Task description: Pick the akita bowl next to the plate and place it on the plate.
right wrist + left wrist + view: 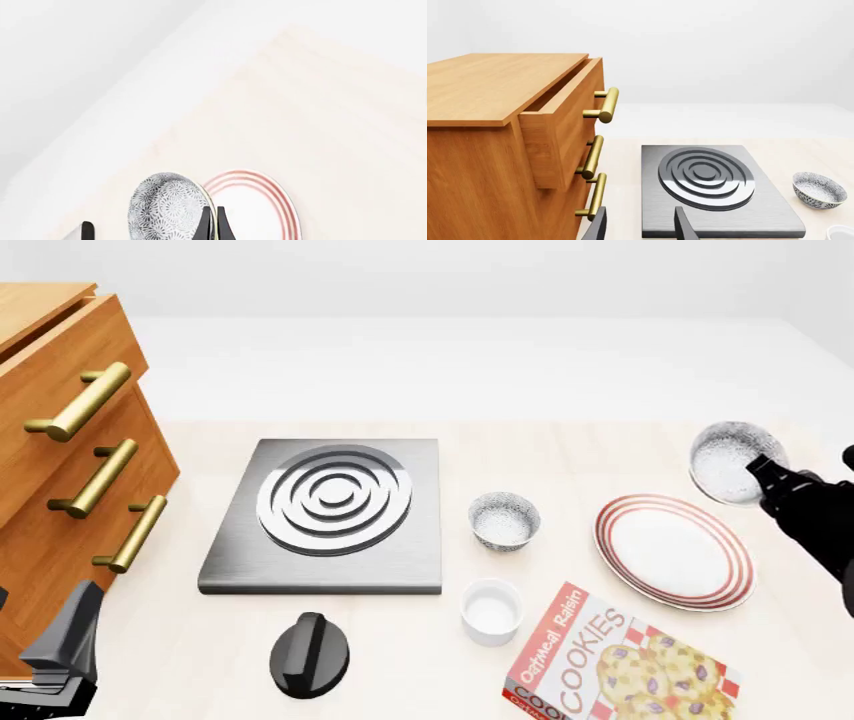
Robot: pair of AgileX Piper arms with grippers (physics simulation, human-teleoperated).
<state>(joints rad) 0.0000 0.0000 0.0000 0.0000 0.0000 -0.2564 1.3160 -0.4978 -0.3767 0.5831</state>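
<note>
My right gripper [763, 473] is shut on the rim of the akita bowl [729, 460], holding it tilted in the air beyond the plate's far right edge. In the right wrist view the speckled akita bowl [165, 210] is pinched between the fingers [205, 226], with the plate [257, 206] behind it. The red-ringed plate [674, 551] lies on the table at the right. A second identical bowl [505, 520] stands left of the plate and also shows as the bowl [819, 189] in the left wrist view. My left gripper [640, 227] is open and holds nothing, low at the front left [63, 640].
A grey hob [331, 512] lies mid-table with a dark knob [310, 652] in front of it. A wooden drawer cabinet [67, 450] with brass handles stands at the left, its top drawer slightly out. A white cup [490, 611] and a cookie box [614, 665] sit near the front.
</note>
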